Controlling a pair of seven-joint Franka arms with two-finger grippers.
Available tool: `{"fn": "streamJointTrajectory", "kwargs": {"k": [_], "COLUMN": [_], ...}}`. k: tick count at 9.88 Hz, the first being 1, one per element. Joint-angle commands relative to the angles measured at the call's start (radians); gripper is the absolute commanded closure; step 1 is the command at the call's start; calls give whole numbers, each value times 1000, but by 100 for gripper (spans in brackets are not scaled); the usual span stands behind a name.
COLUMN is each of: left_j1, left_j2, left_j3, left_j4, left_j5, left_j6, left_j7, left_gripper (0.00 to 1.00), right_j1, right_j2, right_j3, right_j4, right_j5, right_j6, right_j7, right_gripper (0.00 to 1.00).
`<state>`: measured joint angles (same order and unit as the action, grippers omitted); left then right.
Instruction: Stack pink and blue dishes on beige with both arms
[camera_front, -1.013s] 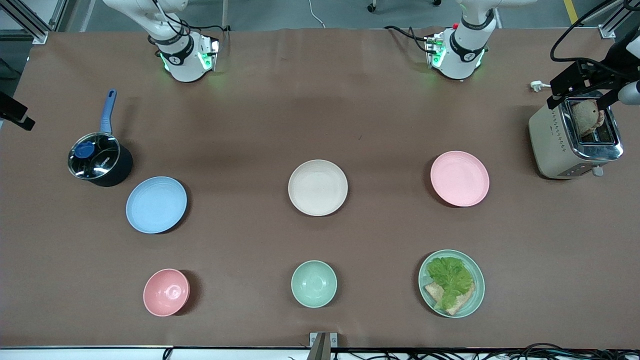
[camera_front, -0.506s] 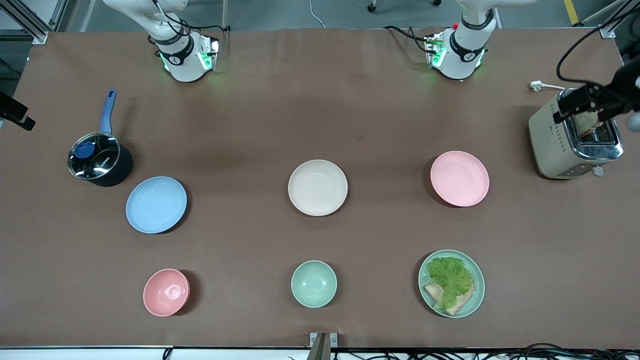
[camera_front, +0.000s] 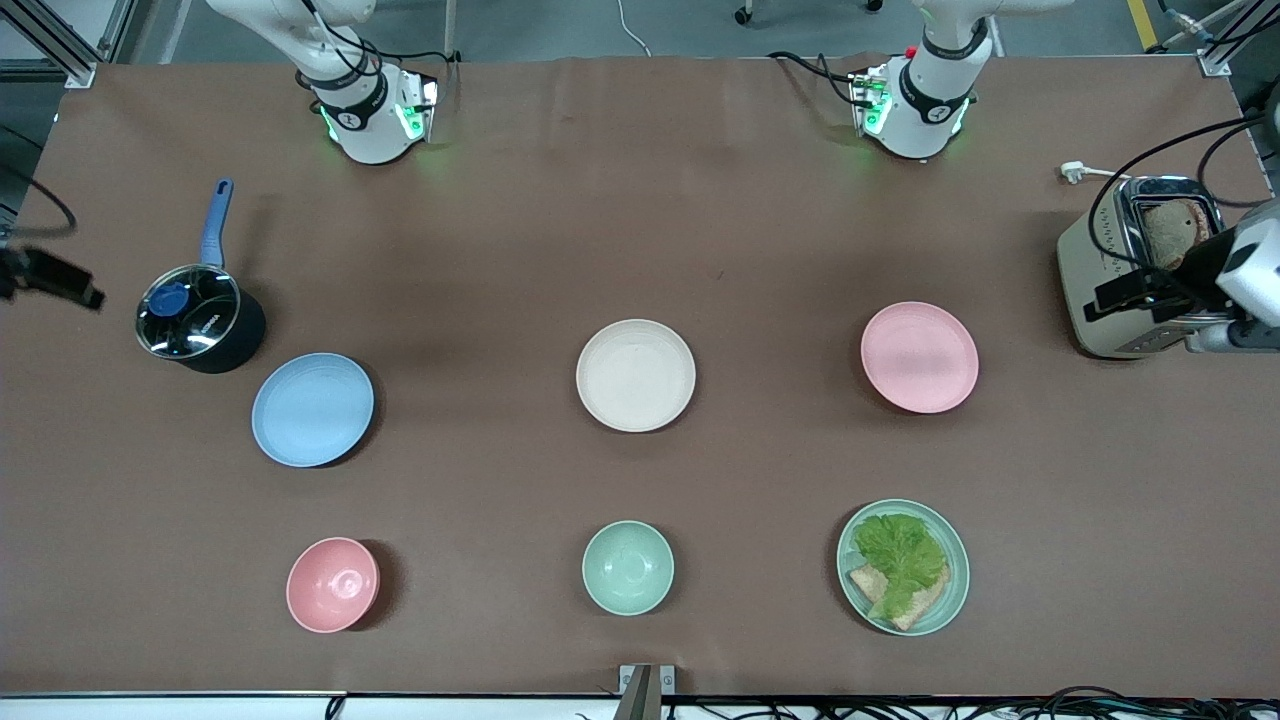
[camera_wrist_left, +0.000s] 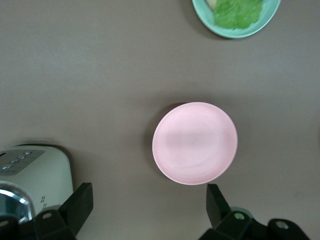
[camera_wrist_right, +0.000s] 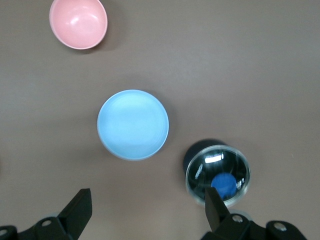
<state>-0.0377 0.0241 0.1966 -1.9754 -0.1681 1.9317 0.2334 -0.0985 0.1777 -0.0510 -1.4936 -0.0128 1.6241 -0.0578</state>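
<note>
The beige plate (camera_front: 636, 375) sits in the middle of the brown desk (camera_front: 640, 250) with nothing on it. The pink plate (camera_front: 919, 357) lies flat toward the left arm's end of the desk, well apart from the beige plate. The blue plate (camera_front: 313, 409) lies flat toward the right arm's end, also well apart from it.

The left gripper (camera_wrist_left: 150, 207) hangs high in the air over the toaster (camera_front: 1150, 266), near the pink plate. Its jaws are wide open and hold nothing. A slice of toast (camera_front: 1167, 232) sticks up out of the toaster.

The right gripper (camera_wrist_right: 148, 209) hangs high over the edge of the desk beside the pot (camera_front: 200, 318), which has a glass lid and a blue handle. Its jaws are wide open too, and they hold nothing.

Nearer the front camera sit a small pink bowl (camera_front: 333, 584), a small green bowl (camera_front: 628, 567), and a green plate (camera_front: 957, 580) with lettuce (camera_front: 900, 552) and bread on it.
</note>
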Motion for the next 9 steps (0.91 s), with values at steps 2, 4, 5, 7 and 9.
{"fn": "streamJointTrajectory", "kwargs": {"k": [2, 4, 5, 7, 9], "left_j1": [1, -4, -10, -11, -11], "left_j2": [110, 228, 288, 358, 402], "left_j3": [12, 11, 9, 1, -20], "left_j4": [-174, -188, -188, -186, -186], "left_j5": [-125, -157, -195, -205, -260], "left_j6": [171, 271, 315, 374, 375], "left_j7": [221, 276, 282, 314, 328], "left_gripper": [4, 4, 4, 9, 24], "right_j1": [-72, -96, -95, -105, -113], "right_j2": [210, 333, 353, 352, 358], "right_j3": [2, -18, -27, -29, -41], "right_j4": [-39, -79, -129, -261, -307], "right_j5": [40, 190, 271, 360, 413], "right_j6": [194, 351, 402, 492, 502], "right_j7": [-140, -262, -325, -449, -517], "right_gripper": [0, 0, 0, 0, 0]}}
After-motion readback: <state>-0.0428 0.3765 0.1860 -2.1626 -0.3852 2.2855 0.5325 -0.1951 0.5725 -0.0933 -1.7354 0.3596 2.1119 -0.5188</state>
